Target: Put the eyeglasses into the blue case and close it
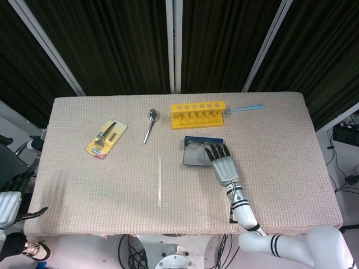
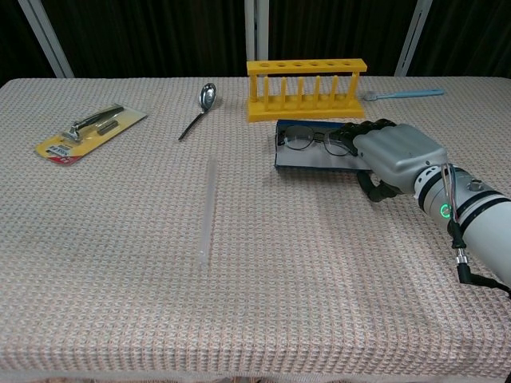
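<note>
The chest view brings out what the head view barely resolves: one pair of eyeglasses (image 2: 310,140) lies in the far part of the single blue case (image 2: 315,157), whose near lid edge is raised off the cloth, tilted up toward the yellow rack. The right hand (image 2: 393,155) grips that lid at its right side, fingers (image 2: 366,129) reaching over the top toward the glasses' right temple and the thumb curled underneath the lifted edge. From the head view the same case (image 1: 197,155) reads only as a dark blue-rimmed rectangle with the right hand (image 1: 223,166) laid flat over its right corner, fingertips pointing away from the robot; the lift of the lid cannot be told from there. The head view alone shows the left hand (image 1: 8,204), down beside the table's near left corner and off the cloth, holding nothing, with dark fingers apart. Counted across the woven tablecloth (image 2: 104,263): one yellow test-tube rack (image 2: 306,88) just behind the case, one light blue toothbrush-like tool (image 2: 403,94) to the rack's right, one metal spoon (image 2: 197,108) to its left, one carded razor pack (image 2: 90,132) near the left edge, and one clear glass rod (image 2: 207,209) lying lengthwise in the middle, well apart from the case.
</note>
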You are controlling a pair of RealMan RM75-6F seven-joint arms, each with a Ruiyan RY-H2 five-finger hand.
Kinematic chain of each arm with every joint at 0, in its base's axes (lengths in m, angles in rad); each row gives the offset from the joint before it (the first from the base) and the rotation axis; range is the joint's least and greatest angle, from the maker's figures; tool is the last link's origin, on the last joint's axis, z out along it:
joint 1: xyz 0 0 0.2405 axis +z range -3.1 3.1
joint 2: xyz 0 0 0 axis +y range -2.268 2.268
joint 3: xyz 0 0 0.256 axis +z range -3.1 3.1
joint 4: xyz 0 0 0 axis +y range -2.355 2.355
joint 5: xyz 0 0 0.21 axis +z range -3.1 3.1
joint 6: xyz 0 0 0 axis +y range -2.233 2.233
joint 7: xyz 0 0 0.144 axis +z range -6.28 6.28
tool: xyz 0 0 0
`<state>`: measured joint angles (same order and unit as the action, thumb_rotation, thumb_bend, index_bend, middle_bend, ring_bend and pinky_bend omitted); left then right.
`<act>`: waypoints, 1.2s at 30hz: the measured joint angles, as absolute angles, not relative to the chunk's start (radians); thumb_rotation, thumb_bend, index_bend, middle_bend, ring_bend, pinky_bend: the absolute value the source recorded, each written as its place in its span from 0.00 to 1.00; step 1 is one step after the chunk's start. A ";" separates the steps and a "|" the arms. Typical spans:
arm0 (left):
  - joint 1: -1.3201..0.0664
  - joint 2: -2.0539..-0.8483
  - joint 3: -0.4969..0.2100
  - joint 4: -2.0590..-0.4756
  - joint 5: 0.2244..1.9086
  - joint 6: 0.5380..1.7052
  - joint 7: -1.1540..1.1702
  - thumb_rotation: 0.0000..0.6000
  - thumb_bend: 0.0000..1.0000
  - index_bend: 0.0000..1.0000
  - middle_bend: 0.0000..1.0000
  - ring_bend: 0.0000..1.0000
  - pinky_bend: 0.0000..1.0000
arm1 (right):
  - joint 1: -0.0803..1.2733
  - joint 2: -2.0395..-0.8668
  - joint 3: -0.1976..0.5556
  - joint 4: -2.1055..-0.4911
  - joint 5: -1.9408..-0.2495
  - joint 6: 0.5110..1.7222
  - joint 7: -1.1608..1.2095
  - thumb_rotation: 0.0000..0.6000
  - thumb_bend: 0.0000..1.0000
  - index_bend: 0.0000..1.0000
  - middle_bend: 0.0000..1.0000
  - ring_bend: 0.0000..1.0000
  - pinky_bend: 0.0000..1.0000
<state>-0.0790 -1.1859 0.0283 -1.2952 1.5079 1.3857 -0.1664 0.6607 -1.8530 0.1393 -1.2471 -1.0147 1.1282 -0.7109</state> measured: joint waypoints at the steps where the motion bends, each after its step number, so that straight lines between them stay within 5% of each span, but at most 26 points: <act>1: -0.079 -1.186 0.029 -1.295 1.508 1.385 -0.166 0.62 0.09 0.03 0.06 0.08 0.21 | 0.662 -1.859 0.143 -1.236 -1.017 1.125 -0.703 1.00 0.59 0.00 0.00 0.00 0.00; 12: -0.085 -1.196 0.033 -1.288 1.510 1.370 -0.169 0.62 0.09 0.02 0.06 0.08 0.21 | 0.673 -1.918 0.167 -1.130 -1.097 1.111 -0.567 1.00 0.53 0.42 0.00 0.00 0.00; 28: -0.087 -1.196 0.037 -1.292 1.513 1.365 -0.167 0.62 0.09 0.03 0.06 0.08 0.21 | 0.638 -1.941 0.165 -1.084 -1.171 1.154 -0.503 1.00 0.52 0.72 0.00 0.00 0.00; 36: -0.095 -1.199 0.040 -1.309 1.524 1.360 -0.151 0.62 0.09 0.02 0.06 0.08 0.21 | 0.520 -1.837 0.043 -1.184 -1.304 1.293 -0.430 1.00 0.52 0.82 0.00 0.00 0.00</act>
<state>-0.0952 -1.1994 0.0401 -1.3089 1.5236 1.3603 -0.1511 0.5201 -1.8368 0.0433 -1.1838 -1.3037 1.2930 -0.4299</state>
